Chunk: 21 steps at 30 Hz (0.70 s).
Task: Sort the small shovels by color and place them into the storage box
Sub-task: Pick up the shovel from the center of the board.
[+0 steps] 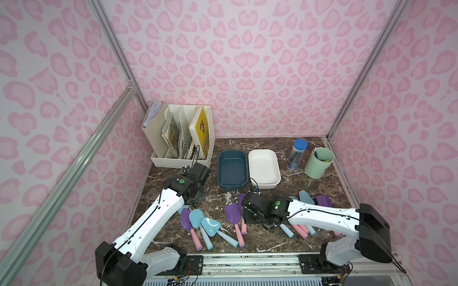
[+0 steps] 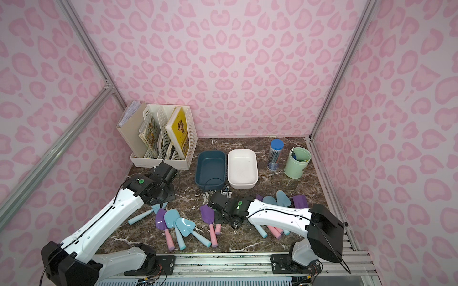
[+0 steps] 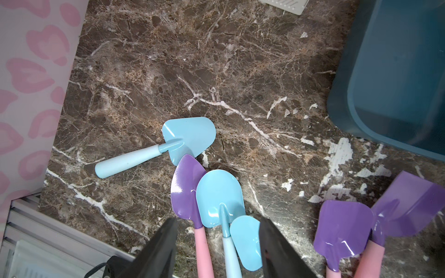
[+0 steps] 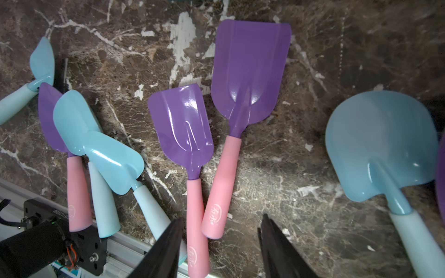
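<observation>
Left gripper point(image 3: 218, 219) and right gripper point(image 4: 222, 217) hovering, jaws apart, empty
Three light blue shovels point(image 3: 219, 197) and three purple shovels point(image 3: 342, 231) (pink-handled) are lying under the left; two purple under the right.

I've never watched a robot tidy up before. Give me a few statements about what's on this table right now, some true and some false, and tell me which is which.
1. The dark blue box and the white box hold no shovels yet. True.
2. The right gripper is gripping a shovel. False: its jaws stand open and hold nothing.
3. The purple shovels have pink handles. True.
4. The green cup stands between the two boxes. False: it stands beside the blue-capped tube, off to the far side of the white box.
</observation>
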### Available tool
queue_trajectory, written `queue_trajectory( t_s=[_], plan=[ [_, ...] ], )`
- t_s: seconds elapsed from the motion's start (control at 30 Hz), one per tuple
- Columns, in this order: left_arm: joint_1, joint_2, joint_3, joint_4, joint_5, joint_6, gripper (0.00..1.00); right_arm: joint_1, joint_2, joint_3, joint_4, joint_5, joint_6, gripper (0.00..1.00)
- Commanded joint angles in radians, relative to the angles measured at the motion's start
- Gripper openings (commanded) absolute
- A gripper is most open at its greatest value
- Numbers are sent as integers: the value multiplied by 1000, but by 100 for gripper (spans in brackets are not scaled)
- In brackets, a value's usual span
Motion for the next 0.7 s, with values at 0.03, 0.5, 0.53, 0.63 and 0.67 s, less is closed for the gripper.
queue_trajectory(
  t_s=[0.03, 0.5, 0.53, 0.63, 0.67],
  plan=[
    [0, 26, -13, 30, -1, -5, 59, -1, 67, 13, 34, -16, 79, 57],
    [2, 6, -37, 59, -5, 3, 59, -19, 236, 102, -22, -46, 65, 55],
    [2, 8, -37, 60, -5, 4, 59, -19, 242, 101, -22, -48, 64, 54],
    [3, 8, -41, 67, -3, 2, 59, -24, 265, 98, -23, -61, 56, 53],
    [3, 8, -44, 70, -1, 2, 59, -24, 270, 94, -19, -63, 54, 53]
  ],
)
